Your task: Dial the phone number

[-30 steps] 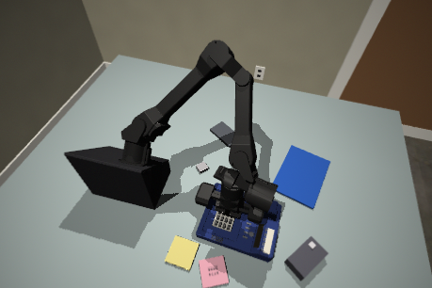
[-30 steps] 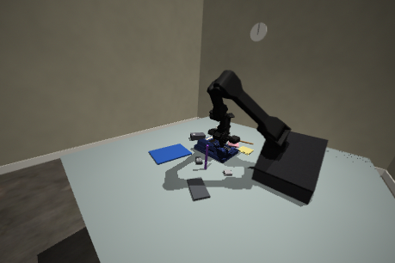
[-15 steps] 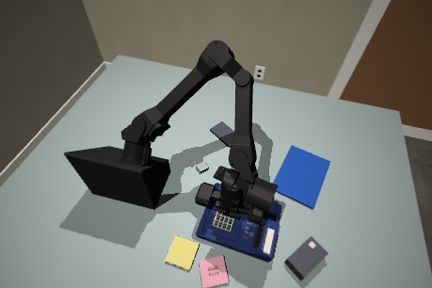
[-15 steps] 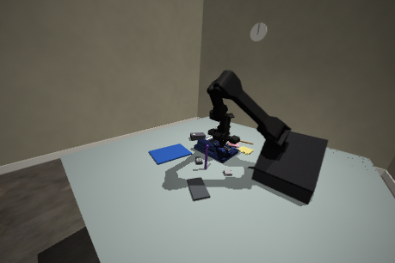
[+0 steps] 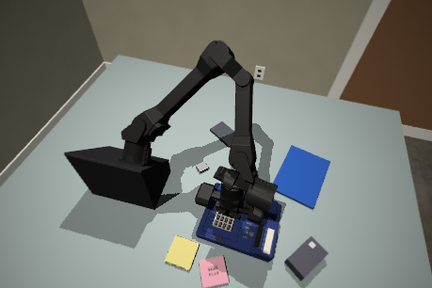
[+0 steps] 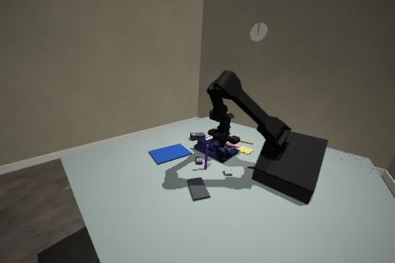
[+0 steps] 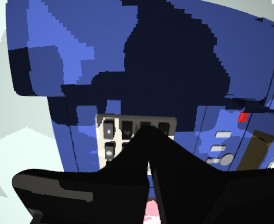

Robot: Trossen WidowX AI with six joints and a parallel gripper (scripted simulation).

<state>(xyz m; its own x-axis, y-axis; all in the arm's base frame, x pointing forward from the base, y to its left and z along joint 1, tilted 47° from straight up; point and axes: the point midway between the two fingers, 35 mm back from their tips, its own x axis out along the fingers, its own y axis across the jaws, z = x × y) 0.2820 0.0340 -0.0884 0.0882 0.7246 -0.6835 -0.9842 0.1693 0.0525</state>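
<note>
Pale grey-green counter (image 5: 362,155). Lying directly on it:
- black arm pedestal (image 5: 87,171), left side
- dark blue desk phone (image 5: 212,235), near front centre
- blue sheet (image 5: 302,175), right of the phone
- yellow note (image 5: 182,252) and pink note (image 5: 214,271), side by side in front of the phone
- dark grey box (image 5: 306,257), front right
- flat grey slab (image 5: 221,129), behind the phone
- small grey block (image 5: 202,167), between pedestal and phone

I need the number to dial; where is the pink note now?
In the top view, the pink note lies at the table's near edge, beside the yellow note and just below the blue desk phone.
</note>
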